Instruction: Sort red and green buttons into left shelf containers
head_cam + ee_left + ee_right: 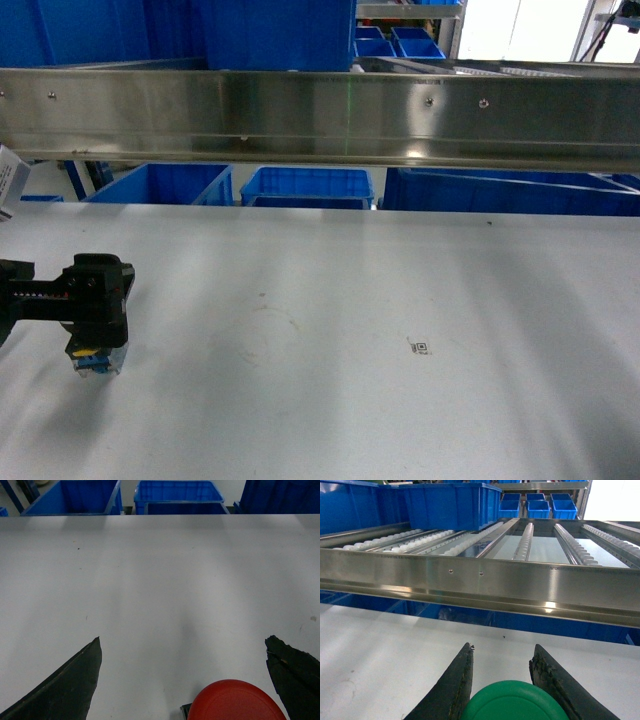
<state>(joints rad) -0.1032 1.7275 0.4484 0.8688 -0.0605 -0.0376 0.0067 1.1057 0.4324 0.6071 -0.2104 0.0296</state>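
Observation:
The red button (pixel 235 702) stands on the white table between the wide-apart fingers of my left gripper (pixel 184 640), closer to the right finger and touched by neither. In the head view this open gripper (pixel 97 335) hovers at the far left over the button's blue-and-yellow base (pixel 93 362). The right gripper (pixel 503 647) is shut on the green button (pixel 512 702), both fingers pressed against its cap; it is outside the head view. Blue containers (pixel 308 185) (pixel 177 495) stand past the table's far edge, under the steel shelf crossbar (pixel 320 115).
A roller-track level (pixel 530 540) of the shelf runs behind the crossbar (pixel 480 580), with more blue bins (pixel 450 502) on it. A small printed marker (pixel 420 348) lies mid-table. A white part of my left arm shows at the far left.

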